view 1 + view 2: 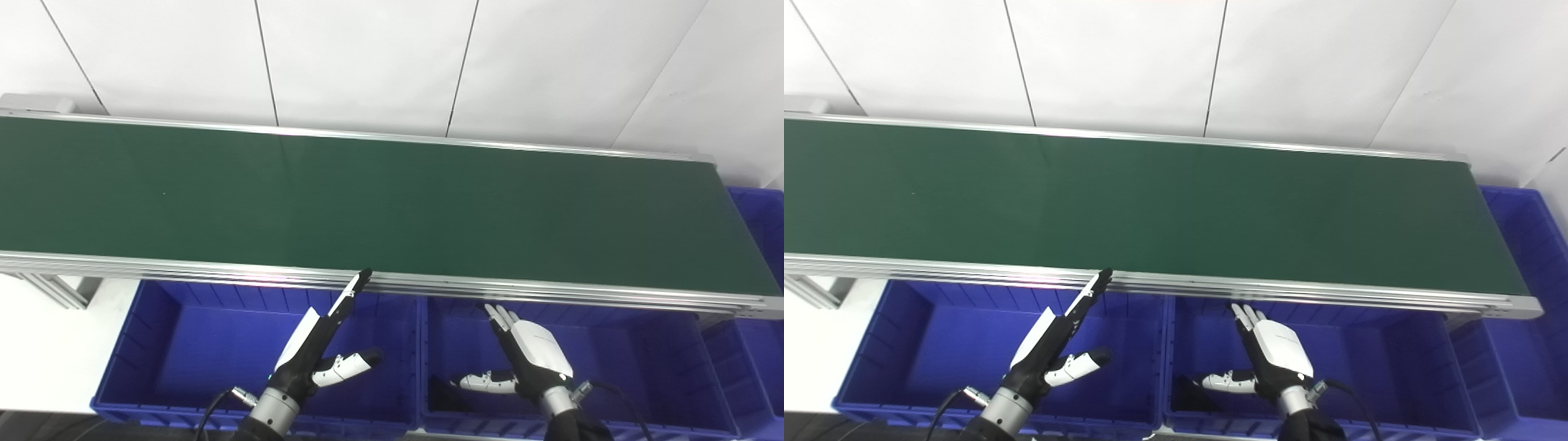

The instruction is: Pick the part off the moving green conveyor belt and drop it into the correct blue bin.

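Observation:
The green conveyor belt (367, 208) runs across the view with no part visible on it. My left hand (321, 343) is open, fingers stretched up toward the belt's near rail, held over the left blue bin (184, 343). My right hand (527, 352) is open too, fingers straight and thumb out to the left, held over the middle blue bin (643, 361). A small dark object (441, 392) lies in the middle bin near the right thumb; I cannot tell what it is.
The belt's aluminium rail (551, 291) overhangs the bins' far edges. A third blue bin (762, 245) stands at the belt's right end. A white wall is behind the belt and a white floor patch (49, 343) lies at left.

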You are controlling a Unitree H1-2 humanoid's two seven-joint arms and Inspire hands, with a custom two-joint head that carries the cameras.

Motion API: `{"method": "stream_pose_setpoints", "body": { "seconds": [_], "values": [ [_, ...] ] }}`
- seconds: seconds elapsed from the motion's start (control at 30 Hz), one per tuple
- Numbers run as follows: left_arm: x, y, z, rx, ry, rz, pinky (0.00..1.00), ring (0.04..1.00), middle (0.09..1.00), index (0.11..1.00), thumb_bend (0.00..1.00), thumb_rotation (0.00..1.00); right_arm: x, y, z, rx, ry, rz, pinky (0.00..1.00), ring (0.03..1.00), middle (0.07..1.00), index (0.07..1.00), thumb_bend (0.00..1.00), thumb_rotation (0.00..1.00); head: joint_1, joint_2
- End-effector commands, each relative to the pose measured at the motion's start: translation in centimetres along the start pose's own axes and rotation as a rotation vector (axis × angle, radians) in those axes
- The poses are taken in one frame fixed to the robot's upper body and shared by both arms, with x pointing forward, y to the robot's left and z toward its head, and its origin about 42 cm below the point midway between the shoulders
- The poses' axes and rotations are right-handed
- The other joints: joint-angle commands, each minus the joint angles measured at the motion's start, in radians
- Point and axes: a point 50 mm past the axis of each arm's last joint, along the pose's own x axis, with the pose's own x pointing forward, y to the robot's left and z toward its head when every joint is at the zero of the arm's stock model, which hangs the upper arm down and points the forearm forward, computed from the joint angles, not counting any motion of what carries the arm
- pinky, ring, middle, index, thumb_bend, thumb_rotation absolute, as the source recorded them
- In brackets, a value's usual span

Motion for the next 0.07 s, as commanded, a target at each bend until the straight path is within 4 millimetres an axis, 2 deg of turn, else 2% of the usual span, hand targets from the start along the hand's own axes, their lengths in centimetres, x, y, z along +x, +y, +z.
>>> {"method": "stream_pose_setpoints", "body": {
  "seconds": [0.0, 0.03],
  "values": [
    [0.33, 0.17, 0.96, -0.008, -0.056, 0.01, 1.0, 1.0, 1.0, 1.0, 0.8, 0.86, -0.09, -1.42, 1.42, 0.038, -0.111, -0.132, 0.96, 0.985, 0.991, 0.955, 0.69, 0.51, 0.002, -0.004],
    [0.25, 0.19, 0.96, -0.002, -0.057, 0.01, 1.0, 1.0, 1.0, 1.0, 0.8, 0.86, -0.39, -1.51, 1.57, 0.062, -0.133, -0.166, 0.95, 0.98, 0.988, 0.955, 0.69, 0.51, 0.006, -0.008]
  ]
}}
